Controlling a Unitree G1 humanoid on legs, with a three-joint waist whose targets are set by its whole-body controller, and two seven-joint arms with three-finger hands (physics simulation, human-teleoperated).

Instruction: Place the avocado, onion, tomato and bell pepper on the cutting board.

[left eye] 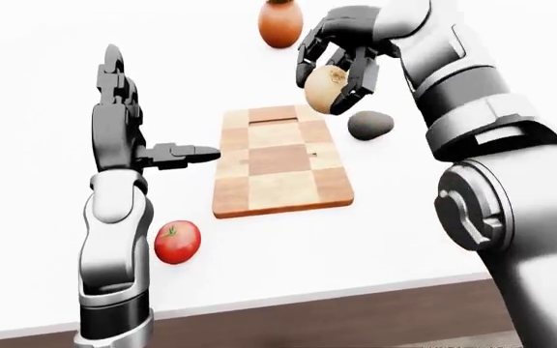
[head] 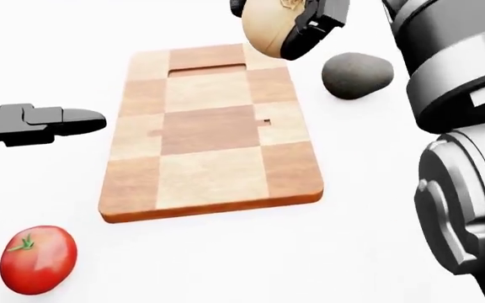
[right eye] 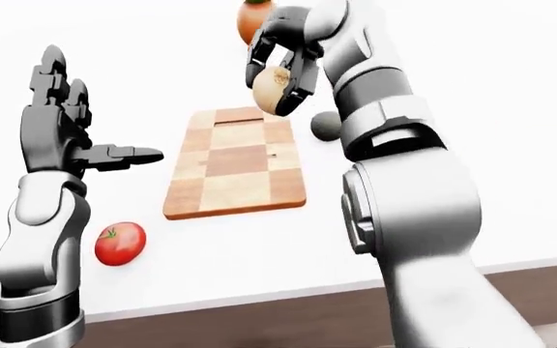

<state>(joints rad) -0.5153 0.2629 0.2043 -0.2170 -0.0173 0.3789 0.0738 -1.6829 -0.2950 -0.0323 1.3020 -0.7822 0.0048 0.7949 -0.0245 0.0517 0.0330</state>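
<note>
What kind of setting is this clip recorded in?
Likely a simulated kitchen counter: a checkered wooden cutting board on a plain white countertop, with produce around it, a tomato and an avocado.

Your head view looks steeply down, close on the cutting board; both eye views sit farther back, sharing board and tabletop.

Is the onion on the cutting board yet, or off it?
Off it. The right hand holds the onion in the air above the board's top end; the board is bare.
</note>
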